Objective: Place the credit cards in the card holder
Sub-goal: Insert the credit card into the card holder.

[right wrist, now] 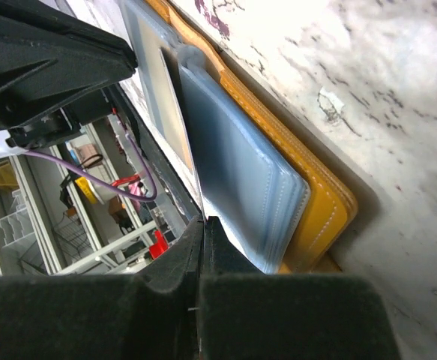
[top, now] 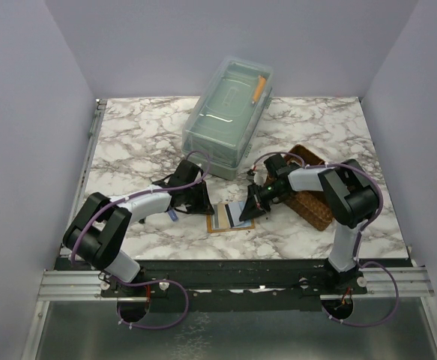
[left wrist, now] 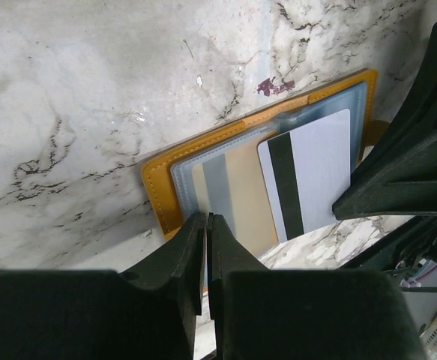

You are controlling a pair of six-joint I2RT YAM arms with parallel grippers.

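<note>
The orange-tan card holder (top: 219,223) lies open on the marble between both grippers. In the left wrist view its clear sleeves (left wrist: 203,169) show a tan card (left wrist: 244,199) and a grey strip inside. A white credit card with a black stripe (left wrist: 315,172) lies slanted over the sleeves, not yet in a pocket. My right gripper (right wrist: 205,220) is shut on that card's edge (right wrist: 175,112), beside the light-blue sleeves (right wrist: 240,180). My left gripper (left wrist: 206,217) is shut at the holder's left edge (left wrist: 158,191). From above, the left gripper (top: 203,204) and right gripper (top: 249,212) flank the holder.
A clear lidded plastic box (top: 229,116) with an orange item on top stands behind the holder. A brown woven tray (top: 313,201) sits to the right, under the right arm. A small purple mark (left wrist: 274,86) is on the marble.
</note>
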